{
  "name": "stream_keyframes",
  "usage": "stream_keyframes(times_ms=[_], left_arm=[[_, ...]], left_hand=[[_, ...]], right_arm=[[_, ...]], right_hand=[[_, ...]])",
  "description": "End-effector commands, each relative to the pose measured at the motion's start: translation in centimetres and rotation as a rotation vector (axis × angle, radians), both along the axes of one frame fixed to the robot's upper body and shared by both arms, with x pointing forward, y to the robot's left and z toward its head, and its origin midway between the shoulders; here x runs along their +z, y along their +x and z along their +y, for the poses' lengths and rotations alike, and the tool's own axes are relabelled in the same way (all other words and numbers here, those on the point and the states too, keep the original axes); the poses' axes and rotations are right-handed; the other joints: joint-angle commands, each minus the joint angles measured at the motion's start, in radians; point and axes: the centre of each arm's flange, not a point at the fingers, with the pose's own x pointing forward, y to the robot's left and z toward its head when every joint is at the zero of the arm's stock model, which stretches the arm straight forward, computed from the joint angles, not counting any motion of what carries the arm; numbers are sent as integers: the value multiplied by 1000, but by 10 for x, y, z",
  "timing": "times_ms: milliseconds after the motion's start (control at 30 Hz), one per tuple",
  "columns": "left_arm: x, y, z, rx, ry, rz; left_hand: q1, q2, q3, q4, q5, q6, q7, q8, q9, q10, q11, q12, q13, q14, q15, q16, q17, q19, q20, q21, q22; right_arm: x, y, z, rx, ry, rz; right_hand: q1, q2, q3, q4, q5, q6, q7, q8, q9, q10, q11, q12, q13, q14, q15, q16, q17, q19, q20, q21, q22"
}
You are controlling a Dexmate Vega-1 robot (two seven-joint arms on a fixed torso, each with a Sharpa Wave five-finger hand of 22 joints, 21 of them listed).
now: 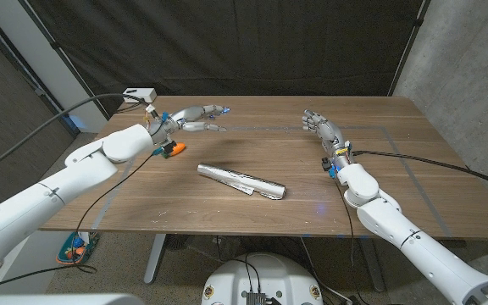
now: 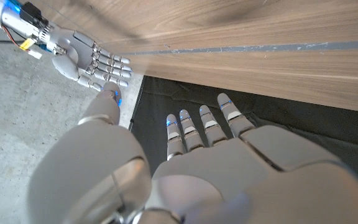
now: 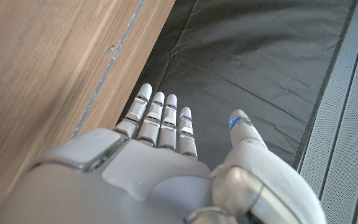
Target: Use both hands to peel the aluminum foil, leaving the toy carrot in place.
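Both hands are up near the far side of the wooden table (image 1: 396, 182), and both hold nothing. On the left side, the left hand (image 1: 195, 118) has its fingers spread apart and reaching toward the middle. Over on the right, the right hand (image 1: 320, 127) also has its fingers apart and a little bent. In the left wrist view the left hand (image 2: 229, 168) has straight fingers with little blue lights on the tips, and the right hand (image 2: 92, 61) shows far off, fingers open. In the right wrist view the right hand (image 3: 166, 155) has its fingers straight, side by side, with the thumb out to one side.

Between the two hands and nearer the front lies the foil roll (image 1: 241, 180). It is long and shiny, lying slanted and flat on the table, well apart from both hands. The foil covers what is inside, but the toy carrot is not in it.

Near the left wrist is a small orange thing (image 1: 174, 148); it is the toy carrot. A white box (image 1: 139, 95) sits at the far left corner with a cable (image 1: 66, 110) going to it. A black curtain (image 1: 252, 42) hangs behind the table.
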Motion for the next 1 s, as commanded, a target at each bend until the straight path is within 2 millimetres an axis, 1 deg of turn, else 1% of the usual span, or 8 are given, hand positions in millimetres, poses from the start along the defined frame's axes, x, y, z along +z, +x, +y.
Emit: stream_keyframes(times_ms=[33,133,200,267,300,633,967,1000], left_arm=[[9,-9,-5,18,153,38],[14,-12,-7,25,193,44],[16,-14,-9,36,223,43],[18,-16,-11,45,248,42],[19,-17,-12,46,260,45],[25,-17,-21,90,371,54],[35,-14,-33,115,511,83],[36,-14,-34,118,520,83]], left_hand=[[25,-7,6,-2,6,22,1,4,3,24,3,-2,3,30,-47,4,0,13,5,6,1],[38,-4,8,1,6,45,1,7,3,47,1,1,3,55,-49,10,1,13,8,6,1],[49,1,7,9,6,92,13,15,3,93,10,8,3,98,-40,21,5,19,16,8,2],[53,0,5,12,6,113,20,18,2,105,9,8,3,122,-45,26,5,23,14,9,2],[54,1,5,12,6,113,21,16,2,105,13,6,3,122,-45,26,6,24,14,9,2],[70,3,8,10,6,116,18,10,2,107,10,-1,3,116,-44,17,5,27,11,10,2],[99,8,12,8,7,173,13,18,2,152,-1,2,2,128,-45,13,6,35,9,12,2],[103,9,14,8,7,175,12,17,2,160,-8,3,2,130,-47,13,6,38,8,14,2]], right_arm=[[-3,0,11,15,5,-11],[-4,0,13,19,7,-16],[-5,1,14,21,8,-18],[-5,1,15,22,9,-20],[-5,1,15,23,10,-20],[-4,5,17,29,22,-24],[-5,8,19,27,42,-29],[-5,8,19,28,42,-29]], right_hand=[[1,6,5,1,-2,11,2,4,1,9,-3,6,3,11,-3,3,3,10,3,-3,3],[0,6,5,1,-2,11,1,4,1,10,-3,6,3,12,-3,3,3,10,3,-4,3],[0,6,5,2,-2,12,1,4,1,9,-4,6,3,12,-2,3,3,10,4,-4,3],[-1,6,5,2,-2,12,2,4,1,10,-3,6,3,12,-2,3,3,10,4,-5,3],[-1,6,5,2,-2,11,1,4,1,11,-3,6,3,12,-2,3,3,10,4,-5,3],[-5,6,5,4,-3,13,2,3,1,13,-5,6,3,13,-3,2,4,11,5,-8,3],[-9,8,5,7,-3,14,3,2,1,15,-2,6,3,16,2,3,4,13,5,-10,3],[-9,8,5,7,-3,14,3,2,1,14,-3,5,3,16,2,3,4,14,5,-10,3]])
